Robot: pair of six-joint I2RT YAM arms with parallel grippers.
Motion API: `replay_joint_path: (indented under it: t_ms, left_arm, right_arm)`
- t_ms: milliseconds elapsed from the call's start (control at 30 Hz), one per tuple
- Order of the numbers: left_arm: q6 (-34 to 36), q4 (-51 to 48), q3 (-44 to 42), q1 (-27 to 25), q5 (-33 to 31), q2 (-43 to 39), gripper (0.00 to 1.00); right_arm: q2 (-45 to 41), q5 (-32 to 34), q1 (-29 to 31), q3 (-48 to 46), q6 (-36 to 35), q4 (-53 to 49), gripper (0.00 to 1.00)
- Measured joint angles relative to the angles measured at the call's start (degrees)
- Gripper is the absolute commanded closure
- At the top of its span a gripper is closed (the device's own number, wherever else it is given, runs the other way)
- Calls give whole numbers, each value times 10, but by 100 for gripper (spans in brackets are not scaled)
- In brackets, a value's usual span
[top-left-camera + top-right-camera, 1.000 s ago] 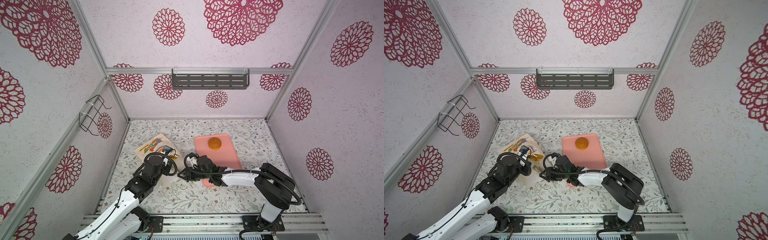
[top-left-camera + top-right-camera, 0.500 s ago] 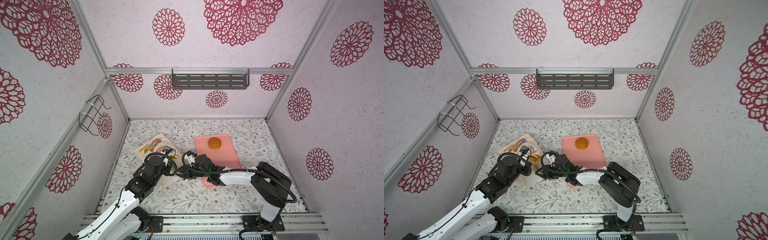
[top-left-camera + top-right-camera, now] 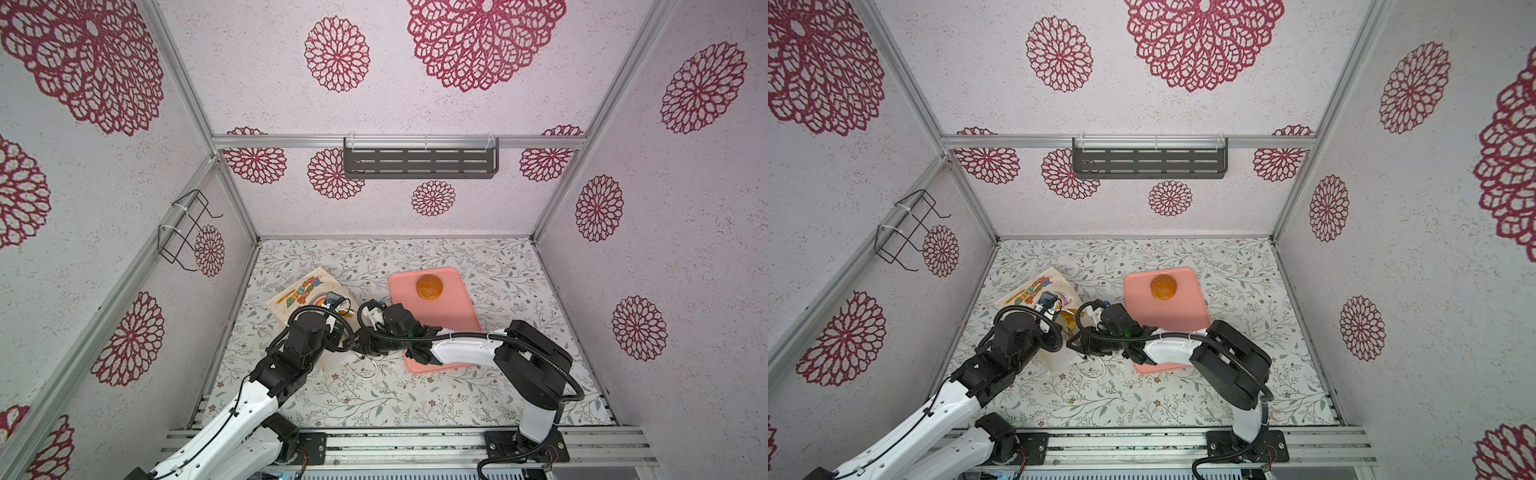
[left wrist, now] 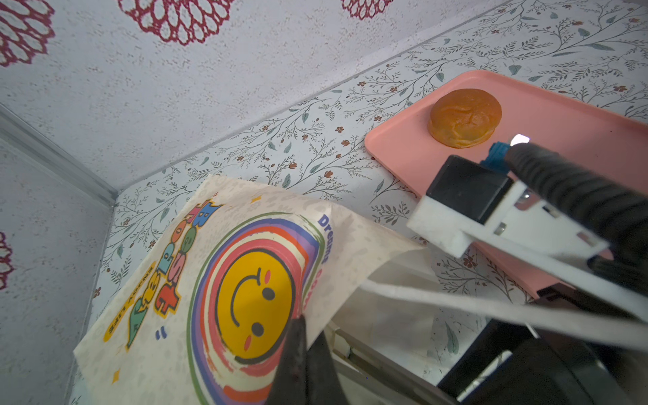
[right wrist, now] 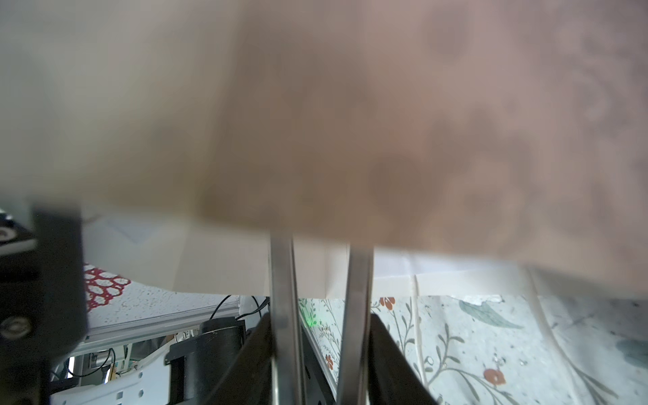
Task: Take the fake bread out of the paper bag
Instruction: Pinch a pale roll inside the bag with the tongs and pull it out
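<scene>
Left fingers (image 4: pixel 296 347) are pressed together on the top edge of the paper bag (image 4: pixel 168 350), holding its mouth up. Right fingers (image 5: pixel 282 280), slightly apart, reach in underneath with the tips hidden, so can't tell what they've got. No bread peeks out, and one bun (image 4: pixel 464 117) is on the tray (image 4: pixel 561 115). I'd back out low and mind the tray rim.

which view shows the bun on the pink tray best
The left wrist view: the round bun is close, sharp and unobstructed on the pink tray. In both top views it is whole but small and distant. The right wrist view does not show it.
</scene>
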Motion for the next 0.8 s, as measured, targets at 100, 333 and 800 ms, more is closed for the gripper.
replay_joint_path:
  t_ms: [100, 333, 800]
  left_arm:
    - [0, -2, 0, 0, 0, 0, 100]
    - [0, -3, 0, 0, 1, -4, 100]
    - [-5, -3, 0, 0, -2, -7, 100]
  right_arm:
    - [0, 13, 0, 0, -9, -28, 59]
    - [0, 24, 2, 5, -27, -56, 64]
    - [-46, 41, 12, 5, -65, -120, 100]
